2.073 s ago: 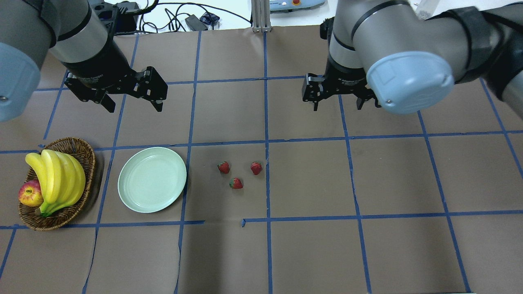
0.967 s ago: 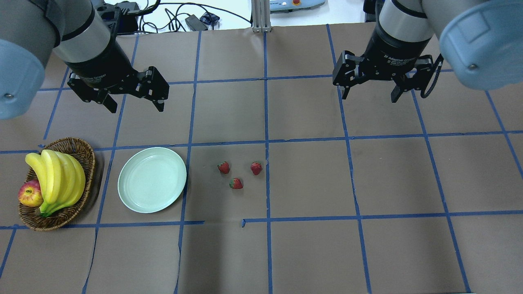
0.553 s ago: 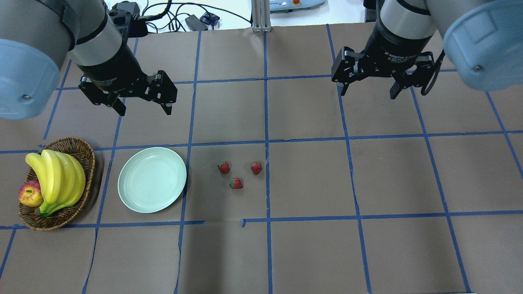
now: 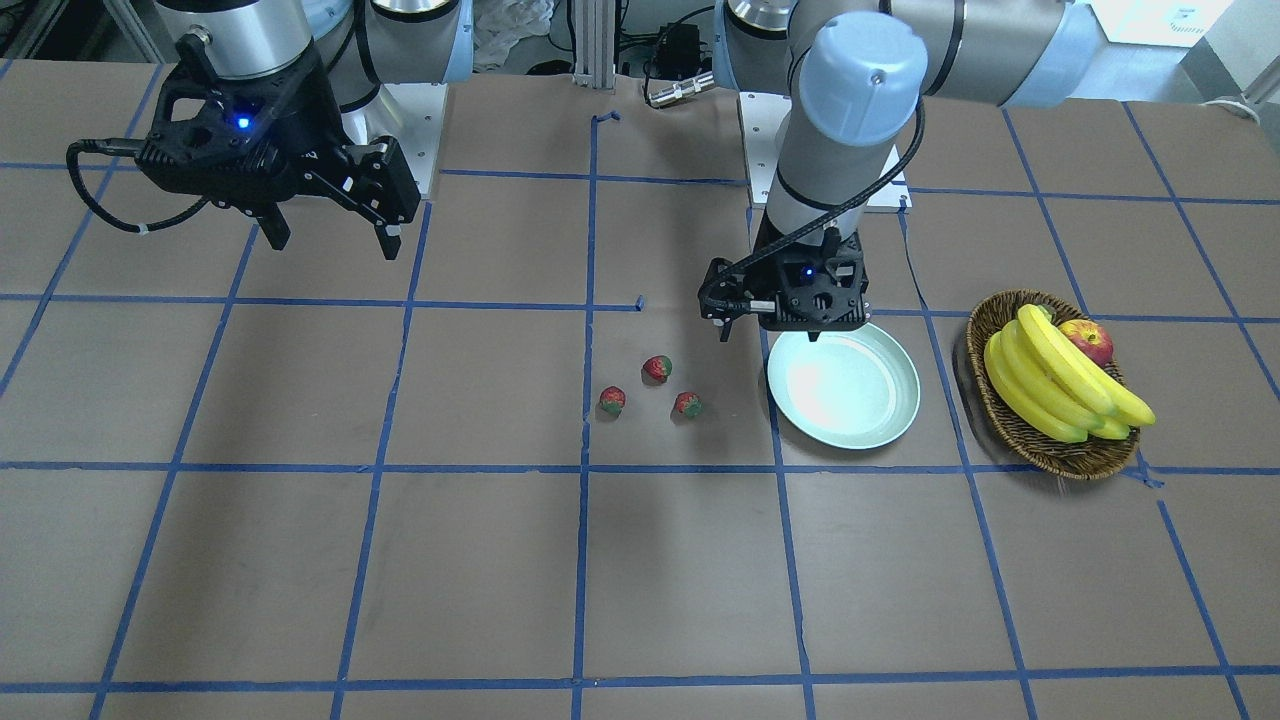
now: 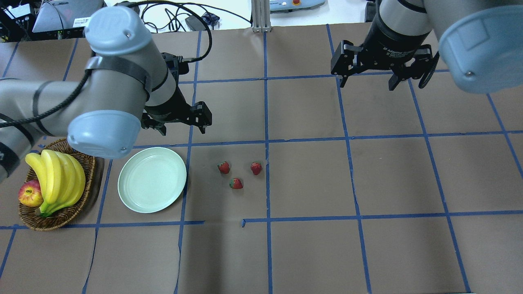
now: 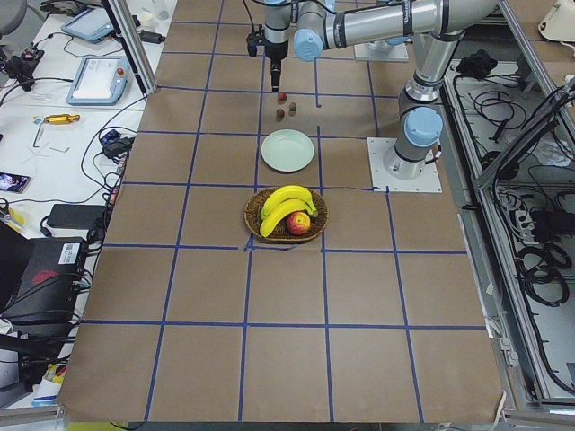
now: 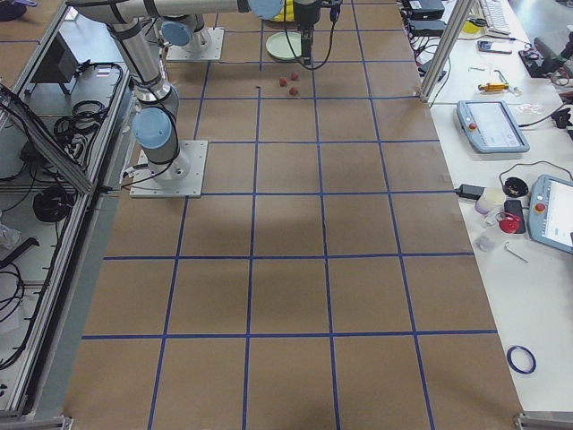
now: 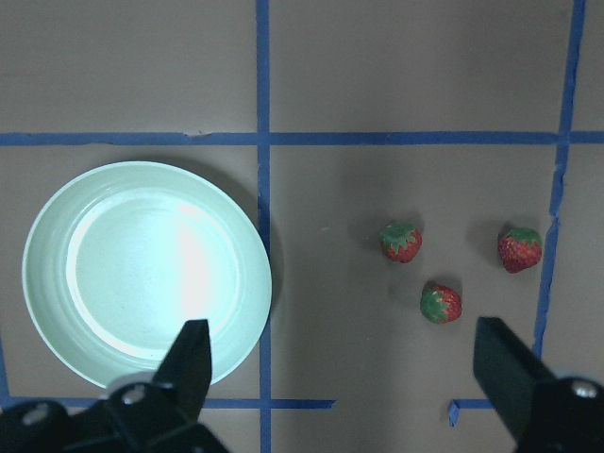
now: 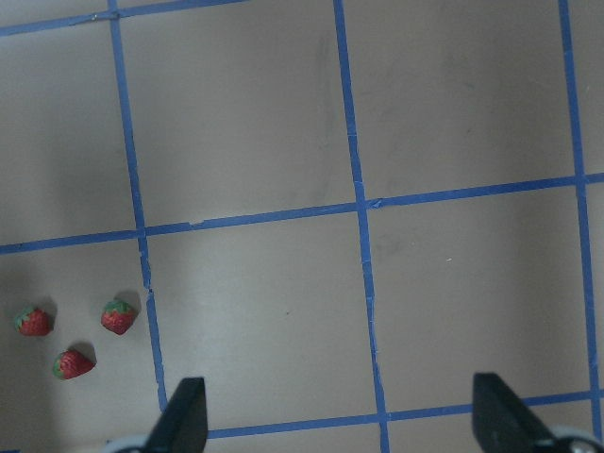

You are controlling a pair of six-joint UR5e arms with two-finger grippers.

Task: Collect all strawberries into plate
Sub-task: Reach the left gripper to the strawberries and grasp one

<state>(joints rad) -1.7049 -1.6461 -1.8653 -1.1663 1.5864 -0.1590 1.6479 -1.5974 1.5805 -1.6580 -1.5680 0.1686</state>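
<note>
"Adaptive Gripper" on R gripper (image 5: 366, 84)

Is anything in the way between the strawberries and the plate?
No, nothing visible. Only bare table and a flat blue tape line lie between the strawberries and the plate.

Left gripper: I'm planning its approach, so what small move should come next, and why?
Probably shift the left gripper, open and empty, over the nearest strawberry and start lowering. All three lie outside the plate, which is empty, and the right gripper hangs farther away.
</note>
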